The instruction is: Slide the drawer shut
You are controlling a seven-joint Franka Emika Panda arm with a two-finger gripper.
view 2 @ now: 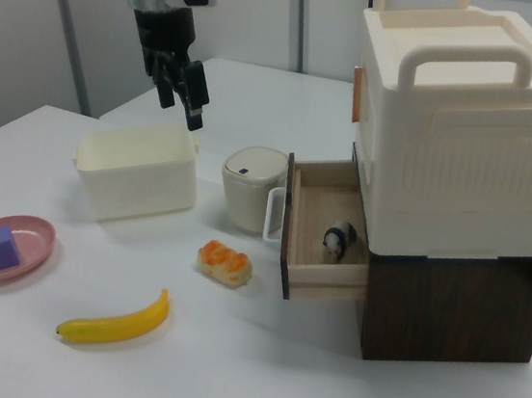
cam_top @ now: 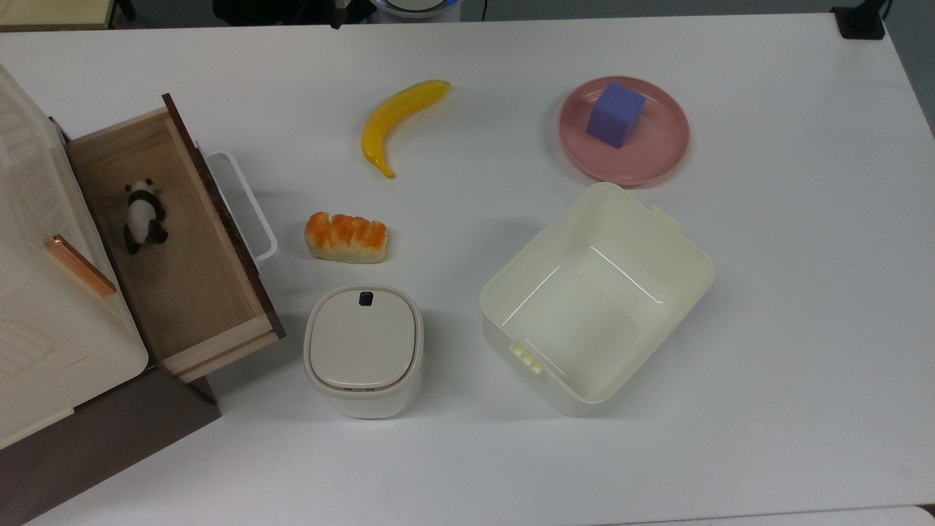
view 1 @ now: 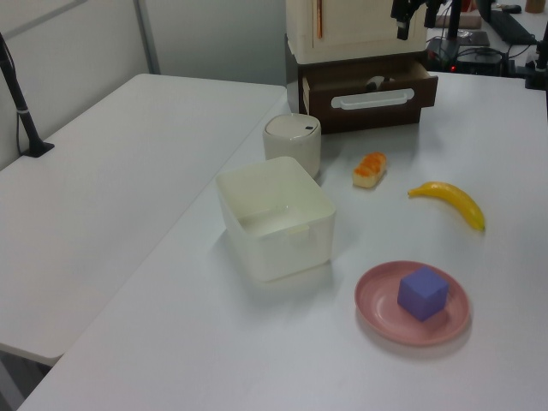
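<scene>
Gripper [view 2: 184, 94] aloft, fingers spread, empty, well clear of drawer.
Drawer [view 2: 325, 235] at its 4 o'clock in right view, pulled out with panda [view 2: 340, 240] inside; handle [view 2: 272, 213] faces out, free for a push.

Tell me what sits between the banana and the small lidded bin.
In the top view, the bread loaf lies between the banana and the lidded bin, nearer the bin and touching neither.
</scene>
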